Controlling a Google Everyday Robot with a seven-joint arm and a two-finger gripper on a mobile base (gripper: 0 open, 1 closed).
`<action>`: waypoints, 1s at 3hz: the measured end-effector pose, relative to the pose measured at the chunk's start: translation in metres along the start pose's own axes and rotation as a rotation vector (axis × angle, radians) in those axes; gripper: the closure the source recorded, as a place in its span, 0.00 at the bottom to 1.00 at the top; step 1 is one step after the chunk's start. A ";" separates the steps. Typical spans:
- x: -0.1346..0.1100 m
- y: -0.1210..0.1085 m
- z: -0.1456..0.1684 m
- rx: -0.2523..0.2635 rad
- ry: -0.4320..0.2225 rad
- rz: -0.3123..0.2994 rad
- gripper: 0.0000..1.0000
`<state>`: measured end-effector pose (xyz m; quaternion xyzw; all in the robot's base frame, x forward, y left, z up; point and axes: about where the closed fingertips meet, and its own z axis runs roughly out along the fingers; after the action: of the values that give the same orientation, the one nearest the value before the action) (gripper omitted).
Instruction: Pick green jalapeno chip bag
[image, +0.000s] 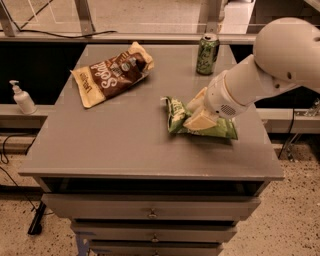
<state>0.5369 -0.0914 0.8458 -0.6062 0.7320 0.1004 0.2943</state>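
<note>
The green jalapeno chip bag (220, 131) lies flat on the grey table (125, 145), right of centre, a crinkly light-green bag with white lettering. My gripper (198, 113) comes in from the right on a thick white arm (260, 75) and sits down on the middle of the bag, covering part of it. The bag's left end (174, 114) and right end stick out from under it. The bag rests on the table top.
A brown-and-tan chip bag (111, 73) lies at the back left of the table. A green drink can (207, 54) stands at the back, just behind my arm. A white pump bottle (22, 98) stands on a ledge to the left. Drawers sit below the table's front edge.
</note>
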 end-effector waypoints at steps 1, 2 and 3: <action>-0.005 -0.004 -0.011 0.019 -0.019 0.004 0.85; -0.025 -0.013 -0.042 0.077 -0.073 -0.022 1.00; -0.050 -0.021 -0.089 0.164 -0.141 -0.066 1.00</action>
<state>0.5342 -0.0997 0.9495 -0.5952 0.6949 0.0731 0.3969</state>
